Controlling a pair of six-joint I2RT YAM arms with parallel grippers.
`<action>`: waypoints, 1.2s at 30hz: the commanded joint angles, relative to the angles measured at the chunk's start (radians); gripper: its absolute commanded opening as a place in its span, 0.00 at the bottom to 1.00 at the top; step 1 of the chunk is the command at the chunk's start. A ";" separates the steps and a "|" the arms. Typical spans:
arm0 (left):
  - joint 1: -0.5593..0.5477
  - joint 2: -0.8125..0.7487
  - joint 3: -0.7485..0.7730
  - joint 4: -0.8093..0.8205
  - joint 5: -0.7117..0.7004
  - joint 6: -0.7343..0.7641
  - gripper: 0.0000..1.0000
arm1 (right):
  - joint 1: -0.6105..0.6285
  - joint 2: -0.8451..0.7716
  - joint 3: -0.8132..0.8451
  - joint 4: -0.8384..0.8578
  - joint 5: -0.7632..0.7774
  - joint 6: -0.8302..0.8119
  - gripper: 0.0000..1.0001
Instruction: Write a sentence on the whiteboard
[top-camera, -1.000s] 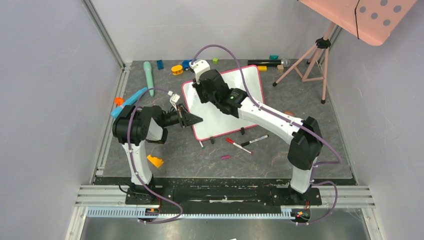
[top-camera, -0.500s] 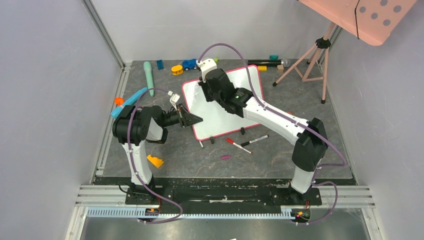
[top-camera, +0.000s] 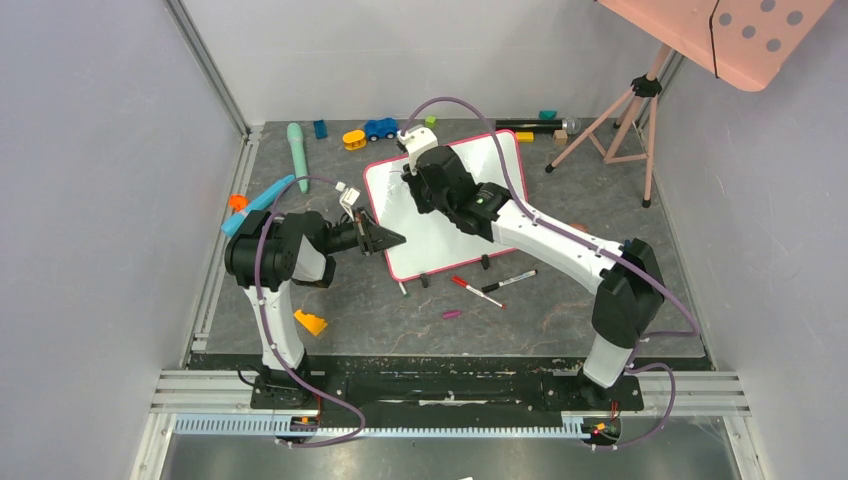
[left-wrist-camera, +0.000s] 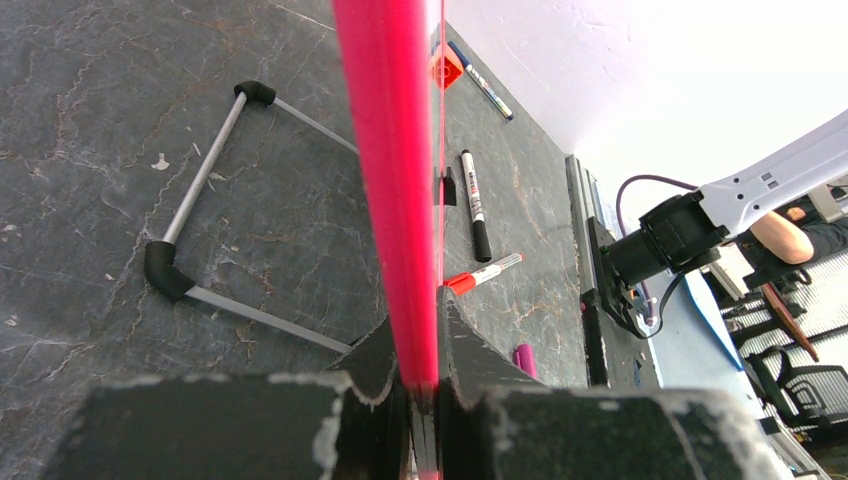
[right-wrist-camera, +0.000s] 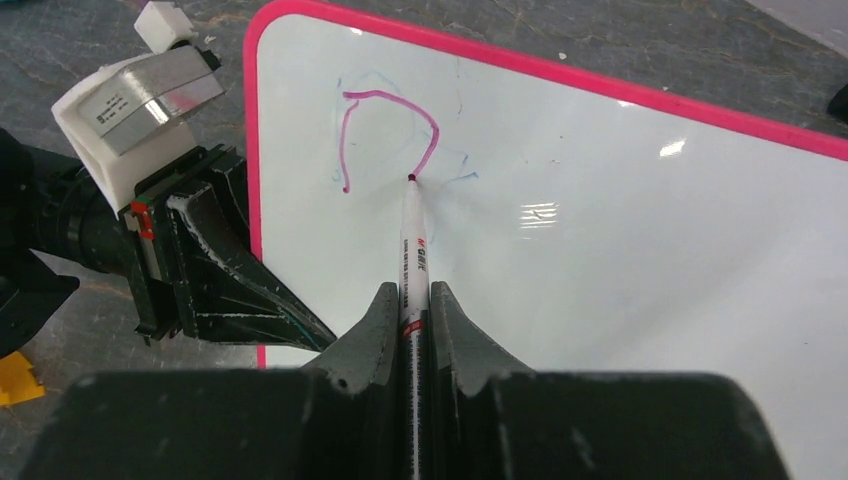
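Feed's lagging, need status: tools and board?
Left tool shut on whiteboard edge. Right tool shut on marker, tip on board. Sentence: one arched stroke only. Nothing obstructing.

The left gripper (top-camera: 392, 240) clamped on the left edge of the whiteboard (top-camera: 425, 245) and the right arm (top-camera: 550, 237) stretched across it, pen (right-wrist-camera: 412, 225) in the right gripper (right-wrist-camera: 412, 292), bar those sides; loose markers (top-camera: 478, 292) and a purple cap (top-camera: 452, 314) lie just in front, while bare table (top-camera: 590, 190) lies open between board and tripod (top-camera: 645, 88).
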 joint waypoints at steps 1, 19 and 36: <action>0.024 0.034 -0.018 0.051 -0.052 0.188 0.02 | -0.005 -0.018 -0.027 0.010 -0.037 0.010 0.00; 0.024 0.034 -0.020 0.051 -0.052 0.190 0.02 | 0.004 0.035 0.042 0.029 -0.154 0.000 0.00; 0.025 0.034 -0.020 0.051 -0.057 0.190 0.02 | -0.033 -0.083 0.003 0.020 -0.129 -0.019 0.00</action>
